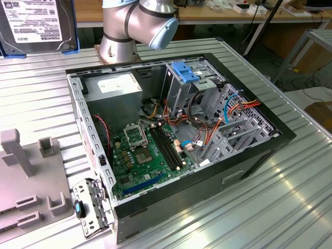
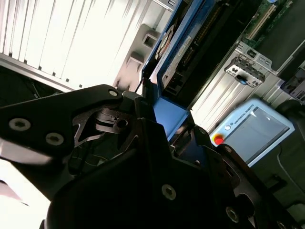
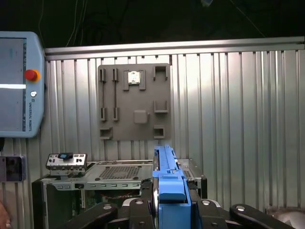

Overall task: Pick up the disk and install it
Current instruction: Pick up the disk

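– Disk (image 3: 166,171) first: where is it?
– In the gripper (image 3: 172,205). In the first wrist view the fingers (image 3: 147,200) are clenched on either side of its blue rail, which points edge-on away from the camera. In the exterior view it hangs in the air with its white label showing, clear of the bench (image 1: 290,207).
– So which step is this?
– I'd judge the pick-up is done and this is the carry toward installing. Nothing is seated yet.
– What lies past it?
– Nearest is the open computer case (image 1: 181,199), standing in the middle of the bench. Inside it, the grey drive cage (image 1: 179,96) with its blue bracket (image 1: 185,71) sits at the case's far corner, close to the arm (image 1: 140,21). Loose orange and red cables (image 1: 244,106) trail just beside the cage. Farther off, a grey fixture plate (image 1: 21,197) lies flat by the bench's edge at the exterior view's left, close beside the case. Farthest is a teach pendant (image 3: 19,86) at the bench's edge. Whether it rests on the bench or just off it, I cannot tell.
– And what does installing call for?
– As I read it, the rails must line up square with the cage opening. The disk must go in without snagging those cables, and the grip should hold firm until the rails engage.
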You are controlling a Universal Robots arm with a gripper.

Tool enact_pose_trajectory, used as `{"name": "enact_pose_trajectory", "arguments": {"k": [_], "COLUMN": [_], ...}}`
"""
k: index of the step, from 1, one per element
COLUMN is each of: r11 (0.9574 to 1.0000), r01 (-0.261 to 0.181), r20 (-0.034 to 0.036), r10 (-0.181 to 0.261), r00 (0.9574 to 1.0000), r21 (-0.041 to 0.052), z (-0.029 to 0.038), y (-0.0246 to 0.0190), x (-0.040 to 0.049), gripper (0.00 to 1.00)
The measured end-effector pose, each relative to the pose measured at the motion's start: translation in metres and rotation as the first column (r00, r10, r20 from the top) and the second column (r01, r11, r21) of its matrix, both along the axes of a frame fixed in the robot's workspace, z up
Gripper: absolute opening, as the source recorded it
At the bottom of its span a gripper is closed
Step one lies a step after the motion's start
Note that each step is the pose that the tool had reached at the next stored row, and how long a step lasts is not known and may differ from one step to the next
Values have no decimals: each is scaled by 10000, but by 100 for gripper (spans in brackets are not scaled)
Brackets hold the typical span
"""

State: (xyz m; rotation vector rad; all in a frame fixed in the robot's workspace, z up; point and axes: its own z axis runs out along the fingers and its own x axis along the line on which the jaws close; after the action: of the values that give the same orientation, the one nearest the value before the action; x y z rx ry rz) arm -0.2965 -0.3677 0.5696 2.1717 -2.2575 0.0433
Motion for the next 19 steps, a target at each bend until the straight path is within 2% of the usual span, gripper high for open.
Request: {"name": "enact_pose_trajectory", "arguments": {"k": [5,14,16,19], "r11": [10000,10000,10000,10000], "r01": [-1,-1,1,0], "r20": [-2,-4,-5,-7], "r10": [1,1,-1,0], "r00": [10000,10000,10000,10000], "r21": [0,0,0,0], "z": [0,0,0,0], "y": [0,0,0,0], "x": [347,724,870,992], "gripper": [37,37,37,37]}}
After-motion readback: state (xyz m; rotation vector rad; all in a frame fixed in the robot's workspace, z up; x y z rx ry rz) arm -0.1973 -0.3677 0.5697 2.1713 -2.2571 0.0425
